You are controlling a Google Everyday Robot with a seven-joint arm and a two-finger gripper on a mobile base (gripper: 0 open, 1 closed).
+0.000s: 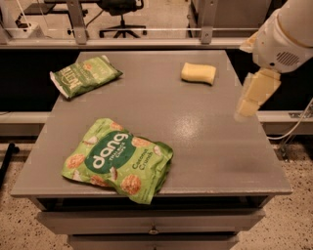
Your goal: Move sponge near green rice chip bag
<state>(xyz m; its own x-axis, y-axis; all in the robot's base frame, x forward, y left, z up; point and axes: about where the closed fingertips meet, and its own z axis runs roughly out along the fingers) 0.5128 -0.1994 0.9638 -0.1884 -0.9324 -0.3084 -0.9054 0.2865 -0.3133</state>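
Observation:
The sponge (pixel 198 73), a small pale yellow block, lies flat at the far right of the grey table (pixel 195 146). The green rice chip bag (pixel 117 158), bright lime green with a dark "dang" oval, lies at the front left of the table. My gripper (pixel 252 97) hangs over the table's right edge, to the right of the sponge and a little nearer the front. It is apart from the sponge and holds nothing. The sponge and the bag are far apart.
A smaller, darker olive-green bag (pixel 84 75) lies at the far left of the table. Drawers (pixel 151 222) run under the front edge. A rail (pixel 146 43) and an office chair (pixel 120 14) stand behind the table.

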